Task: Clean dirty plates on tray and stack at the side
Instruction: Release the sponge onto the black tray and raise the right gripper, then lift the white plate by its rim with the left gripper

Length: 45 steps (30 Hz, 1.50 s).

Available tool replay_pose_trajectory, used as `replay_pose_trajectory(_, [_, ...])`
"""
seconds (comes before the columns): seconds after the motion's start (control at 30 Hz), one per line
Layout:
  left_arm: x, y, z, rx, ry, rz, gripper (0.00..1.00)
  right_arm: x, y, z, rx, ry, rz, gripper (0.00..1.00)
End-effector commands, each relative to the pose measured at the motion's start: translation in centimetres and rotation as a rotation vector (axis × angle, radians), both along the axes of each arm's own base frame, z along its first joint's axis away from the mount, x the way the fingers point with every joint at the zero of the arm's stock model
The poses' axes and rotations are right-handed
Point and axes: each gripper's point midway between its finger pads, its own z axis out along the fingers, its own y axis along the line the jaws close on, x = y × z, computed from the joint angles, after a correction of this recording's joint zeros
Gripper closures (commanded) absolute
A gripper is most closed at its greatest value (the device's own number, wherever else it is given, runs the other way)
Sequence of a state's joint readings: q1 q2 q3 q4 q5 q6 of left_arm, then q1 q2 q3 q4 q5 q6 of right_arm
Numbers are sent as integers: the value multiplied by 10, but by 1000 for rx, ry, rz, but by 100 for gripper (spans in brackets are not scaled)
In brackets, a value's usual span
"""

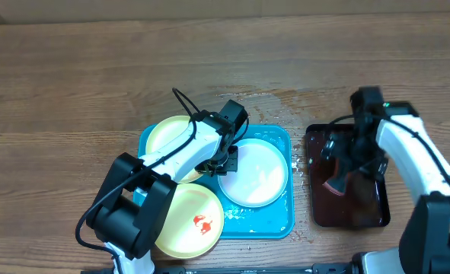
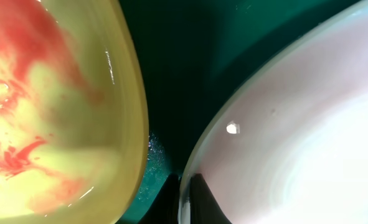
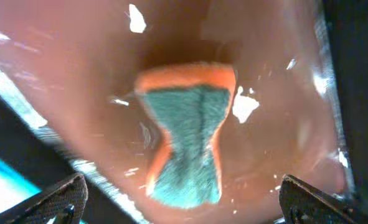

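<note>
Left pincer [image 2: 184, 202], arm stretched over the tray [image 1: 274, 224], clamps the white plate [image 2: 296, 124]; right pincer [image 3: 187, 202] gapes wide above the sponge [image 3: 187, 143].

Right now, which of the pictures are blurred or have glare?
Right wrist view: the sponge is smeared by blur, with white glare spots on the wet brown tray. Left wrist view: too close, so the yellow plate and white plate look soft. Overhead view: sharp except for the motion-blurred right gripper, evenly lit.

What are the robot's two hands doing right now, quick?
Left hand: closed, pinching the rim of the white plate.
Right hand: open, holding nothing, above the sponge.
</note>
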State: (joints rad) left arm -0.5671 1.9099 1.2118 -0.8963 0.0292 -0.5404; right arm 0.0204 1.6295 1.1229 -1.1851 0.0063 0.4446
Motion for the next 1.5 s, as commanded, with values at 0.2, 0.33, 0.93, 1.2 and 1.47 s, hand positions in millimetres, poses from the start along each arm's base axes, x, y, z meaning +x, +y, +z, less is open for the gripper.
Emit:
replay_pose_trajectory(0.2, [12,10,4,55,-17,-25,96,54,0,124,4,-278,27,0])
replay_pose_trajectory(0.33, [19,0,26,3,-42,-23,96,60,0,147,4,-324,31,0])
replay_pose_trajectory(0.93, [27,-16,122,-189,-262,-26,96,69,-12,171,-13,-394,66,0])
replay_pose_trajectory(1.2, [24,-35,135,-308,-258,-46,96,73,-15,224,-25,-503,75,0])
replay_pose_trajectory(1.47, [17,-70,146,-411,-275,-122,96,59,-15,278,-32,-598,79,0])
